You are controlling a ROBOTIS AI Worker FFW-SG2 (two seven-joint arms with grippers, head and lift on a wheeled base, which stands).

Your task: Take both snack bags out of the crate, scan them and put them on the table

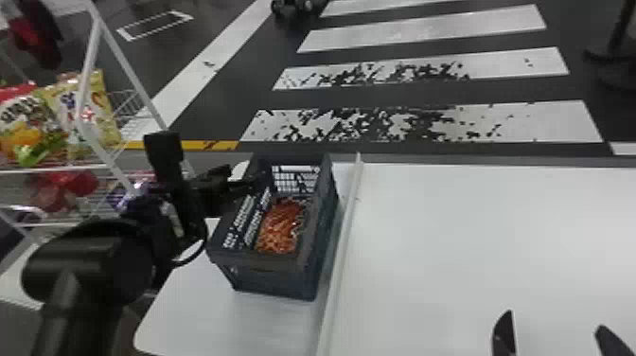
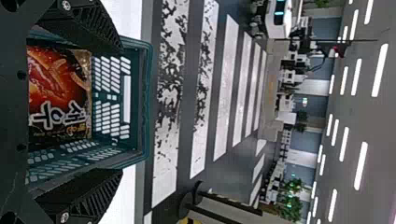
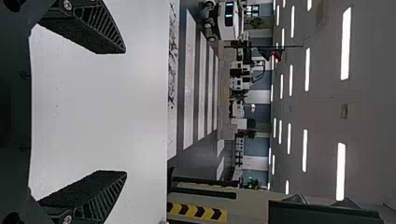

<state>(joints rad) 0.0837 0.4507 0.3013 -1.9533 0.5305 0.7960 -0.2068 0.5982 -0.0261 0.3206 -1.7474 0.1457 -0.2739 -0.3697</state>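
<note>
Over the left rim of the dark crate stands my left gripper. An orange-red snack bag lies inside the crate; whether another is beneath it, I cannot tell. In the left wrist view, my left gripper is open, its fingers apart on either side of the crate, and the bag shows between them, not held. My right gripper is low at the right in the head view, over the white table. Seen from its wrist, the right gripper is open with nothing between its fingers.
A raised white strip runs along the table just right of the crate. Beyond the left arm stands a wire cart with colourful bags. Striped floor lies past the table's far edge.
</note>
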